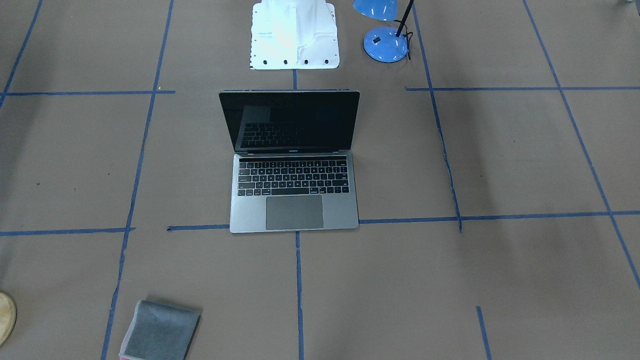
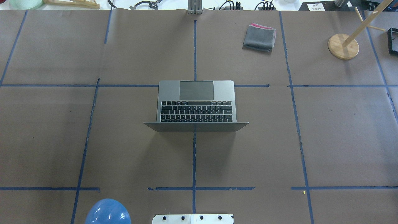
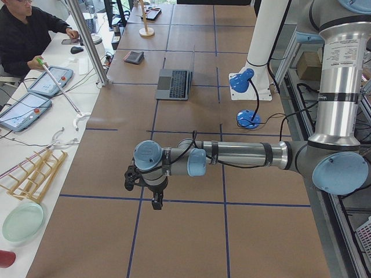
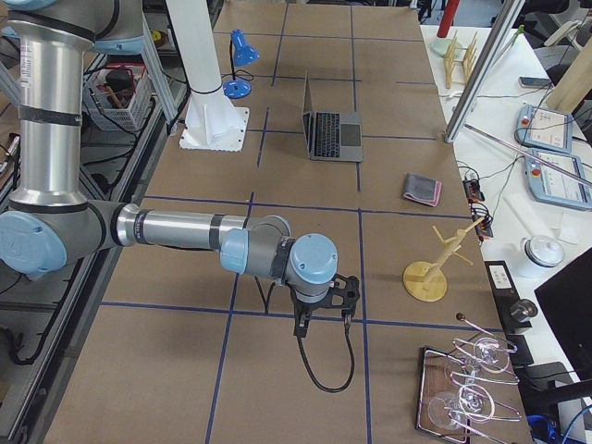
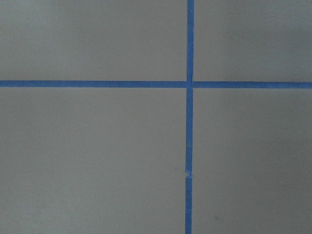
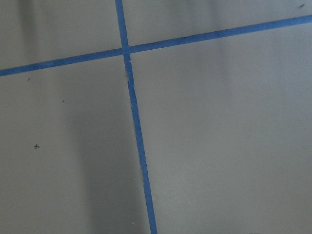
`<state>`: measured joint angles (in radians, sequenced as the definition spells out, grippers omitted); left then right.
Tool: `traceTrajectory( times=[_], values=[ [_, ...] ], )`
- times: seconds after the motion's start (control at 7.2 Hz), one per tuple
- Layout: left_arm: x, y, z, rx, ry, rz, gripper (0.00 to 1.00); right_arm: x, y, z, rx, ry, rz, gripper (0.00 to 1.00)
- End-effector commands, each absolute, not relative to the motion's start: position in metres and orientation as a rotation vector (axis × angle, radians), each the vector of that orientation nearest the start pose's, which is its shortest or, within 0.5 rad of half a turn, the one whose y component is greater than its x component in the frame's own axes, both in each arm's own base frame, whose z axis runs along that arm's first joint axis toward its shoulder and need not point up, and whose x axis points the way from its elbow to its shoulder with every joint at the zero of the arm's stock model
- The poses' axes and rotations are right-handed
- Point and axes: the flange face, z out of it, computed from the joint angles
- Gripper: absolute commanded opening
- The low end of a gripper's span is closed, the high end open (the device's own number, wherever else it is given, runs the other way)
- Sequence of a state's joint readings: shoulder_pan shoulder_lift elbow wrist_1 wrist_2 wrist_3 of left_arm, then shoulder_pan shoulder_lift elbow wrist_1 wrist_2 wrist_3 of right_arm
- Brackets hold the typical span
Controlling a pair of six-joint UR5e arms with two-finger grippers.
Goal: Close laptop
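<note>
**Laptop open in front of the pedestal, both arms parked wide**

I see the laptop [image 1: 294, 177] sitting open on the brown paper table [image 1: 525, 160], directly in front of the white pedestal [image 1: 295, 37] and near it. Its hinge edge is the side closest to the pedestal. The trackpad edge points straight away from it, toward the operators' side. The long axis, along the hinge, runs across the table, parallel to the pedestal's front edge. The lid stands close to upright, tipped slightly back toward the pedestal. The black screen faces away from the pedestal and mirrors the keyboard.

A blue desk lamp [image 1: 385, 44] stands just beside the pedestal on the robot's left. A folded grey cloth [image 2: 259, 37] lies well out from the pedestal, past the laptop and off to the robot's right. A wooden stand [image 2: 343, 46] is farther right again.

The left gripper [image 3: 145, 188] hangs above the table well away from the pedestal on the robot's left. Its wrist camera looks down on a crossing of blue tape lines [image 5: 190, 122]. The right gripper [image 4: 322, 310] hangs likewise, well off the pedestal's other side, also over a tape crossing. Both grippers stand wide open.
</note>
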<state>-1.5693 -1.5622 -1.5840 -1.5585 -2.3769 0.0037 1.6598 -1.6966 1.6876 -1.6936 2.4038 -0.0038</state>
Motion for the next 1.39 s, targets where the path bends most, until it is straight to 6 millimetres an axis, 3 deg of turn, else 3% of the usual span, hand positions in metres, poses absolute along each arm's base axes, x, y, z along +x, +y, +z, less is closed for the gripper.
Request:
traceTrajectory(
  times=[0.0,0.97,1.25],
  values=[
    [-0.061,-0.489,0.655,-0.005,0.807,0.002,1.00,0.098,-0.421,0.668,-0.086,-0.836,0.133,1.00],
    [-0.060,-0.486,0.658,-0.001,0.810,0.008,1.00,0.097,-0.423,0.662,-0.081,-0.839,0.144,1.00],
    [-0.060,-0.488,0.655,0.003,0.811,0.006,1.00,0.098,-0.433,0.652,-0.068,-0.848,0.141,1.00]
  ],
)
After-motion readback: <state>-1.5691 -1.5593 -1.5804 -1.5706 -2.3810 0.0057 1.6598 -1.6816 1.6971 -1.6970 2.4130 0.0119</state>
